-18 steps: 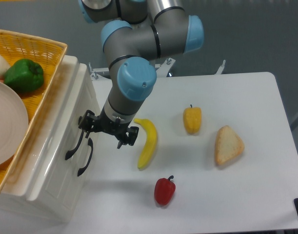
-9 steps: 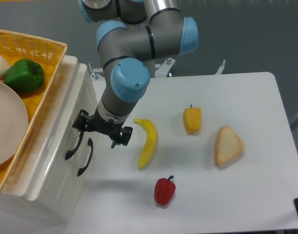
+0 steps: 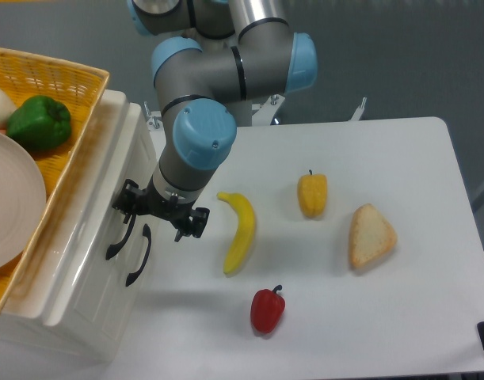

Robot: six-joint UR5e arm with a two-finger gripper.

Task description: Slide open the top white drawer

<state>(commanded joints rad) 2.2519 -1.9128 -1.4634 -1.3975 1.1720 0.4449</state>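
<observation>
Now we see our black two-finger gripper (image 3: 159, 212) spread wide at the curved black handle | glossy cream-white top drawer (image 3: 95, 229) sits in the cabinet at table's left | yellow banana (image 3: 240, 230) just beside

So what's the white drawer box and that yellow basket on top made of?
The top white drawer looks like glossy plastic: it is smooth, with soft reflections. Its curved handle seems to be black plastic too. The basket shows a woven weave, maybe wicker or plastic.

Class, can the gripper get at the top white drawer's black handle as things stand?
Probably yes. The gripper hangs open right by the handle of the top white drawer, jaws apart, nothing between them; the banana lies off to the side.
</observation>
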